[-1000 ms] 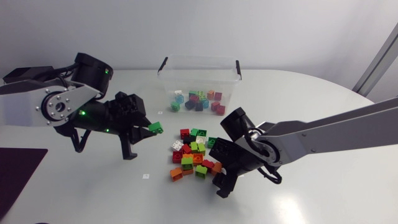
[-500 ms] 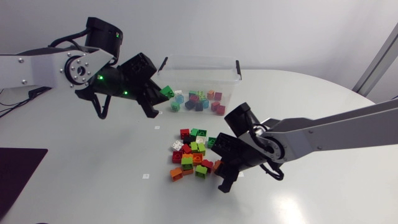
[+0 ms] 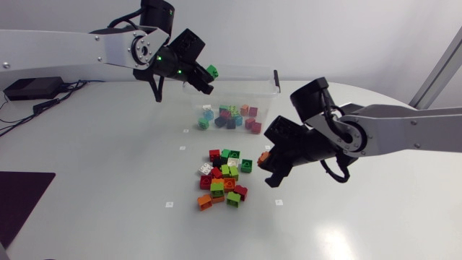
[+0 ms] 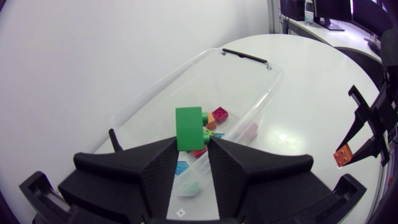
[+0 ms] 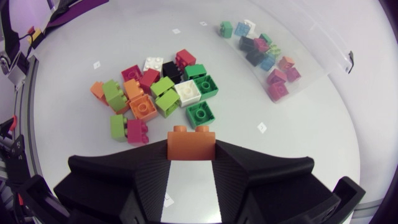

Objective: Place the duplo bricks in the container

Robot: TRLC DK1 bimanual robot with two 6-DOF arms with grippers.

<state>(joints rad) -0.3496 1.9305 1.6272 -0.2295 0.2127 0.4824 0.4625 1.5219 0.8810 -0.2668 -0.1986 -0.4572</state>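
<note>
My left gripper (image 3: 206, 75) is shut on a green brick (image 3: 212, 71) and hangs over the near-left rim of the clear container (image 3: 268, 92). In the left wrist view the green brick (image 4: 188, 128) sticks up between the fingers, with the container (image 4: 186, 74) below and ahead, several bricks lying in it. My right gripper (image 3: 267, 162) is shut on an orange brick (image 3: 264, 157), raised just right of the loose brick pile (image 3: 222, 179). The right wrist view shows the orange brick (image 5: 191, 143) pinched at the fingertips above the pile (image 5: 163, 93).
The container (image 5: 298, 37) stands at the table's far middle with black handle clips at its ends. Small white markers dot the table around the pile. A dark purple mat (image 3: 18, 202) lies at the front left.
The left arm has swung up and to the right, carrying the green brick from low over the table to the container's rim. The right gripper has shut on the orange brick and lifted it away from the pile.
</note>
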